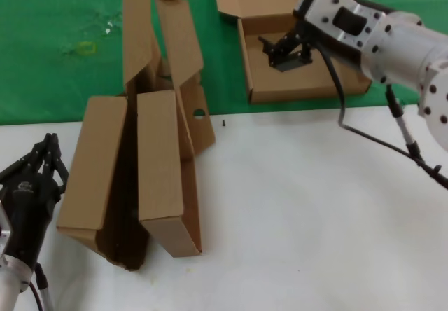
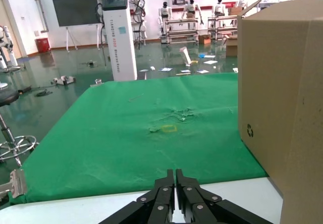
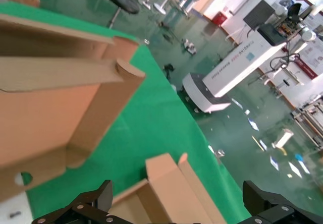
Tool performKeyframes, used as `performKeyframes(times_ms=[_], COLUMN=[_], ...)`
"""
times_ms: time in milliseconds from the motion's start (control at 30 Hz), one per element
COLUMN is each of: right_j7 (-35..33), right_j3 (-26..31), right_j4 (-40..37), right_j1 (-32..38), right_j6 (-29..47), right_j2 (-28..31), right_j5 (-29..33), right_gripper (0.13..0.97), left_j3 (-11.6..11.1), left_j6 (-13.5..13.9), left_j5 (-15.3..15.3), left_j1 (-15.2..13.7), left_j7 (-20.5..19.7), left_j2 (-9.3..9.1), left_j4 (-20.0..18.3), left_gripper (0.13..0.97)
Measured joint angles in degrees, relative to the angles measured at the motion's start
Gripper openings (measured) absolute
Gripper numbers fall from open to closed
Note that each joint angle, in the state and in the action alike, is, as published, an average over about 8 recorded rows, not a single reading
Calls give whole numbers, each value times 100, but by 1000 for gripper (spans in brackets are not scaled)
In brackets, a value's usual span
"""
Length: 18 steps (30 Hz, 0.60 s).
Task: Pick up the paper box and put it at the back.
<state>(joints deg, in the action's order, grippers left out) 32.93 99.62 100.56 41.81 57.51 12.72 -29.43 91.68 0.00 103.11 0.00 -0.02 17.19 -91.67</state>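
I have the right pincer (image 1: pixel 288 53) hanging spread over the open box (image 1: pixel 301 73), which lies on the green cloth (image 1: pixel 56 80) at the back, lid flap thrown open toward the far edge. From the right wrist view the fingers (image 3: pixel 88 206) stand wide apart with the box's near corner between and below them, so nothing is pinched. I judge the box is already placed and the step in hand is getting clear of it. To do that well I would lift straight up first, keeping the fingers wide so neither catches a side wall or drags the light tray off the cloth, and only then swing the arm home.

The box is shallow, brown corrugated card, its tray empty, with rounded tabs on the flap. It sits flat, wholly on the cloth, just behind the white surface (image 1: pixel 294 213).

Other boxes (image 1: pixel 140 164) stand in a leaning cluster to the left. My left pincer (image 1: pixel 43 158) waits pressed together near them, held above the surface.
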Motion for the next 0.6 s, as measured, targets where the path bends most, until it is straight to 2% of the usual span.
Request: performKeyframes(times_ms=[100,233,400,500,600], right_j7=[-125,-301,-533,-676,-818], right_j3=[-29,-72,-128,-162,-197], right_j4=[-35,-83,-145,-183,-222], right_j1=[-155,-382,-675,-855,-1035], right_j6=[-215,-523,-928,-1179,-1426], right_j2=[17,41,72,92,111], right_j5=[-276,-668,-1187,-1508,-1826], right_gripper=[874,903,953,956,961], left_j3=[0,0,0,0,0], left_j6=[0,0,0,0,0], left_j5=[0,0,1,1,1], left_j1=[0,0,0,0,0], left_j7=[0,0,0,0,0], left_j2=[0,0,0,0,0], left_j4=[0,0,0,0,0], left_gripper=[159,169,231,267,267])
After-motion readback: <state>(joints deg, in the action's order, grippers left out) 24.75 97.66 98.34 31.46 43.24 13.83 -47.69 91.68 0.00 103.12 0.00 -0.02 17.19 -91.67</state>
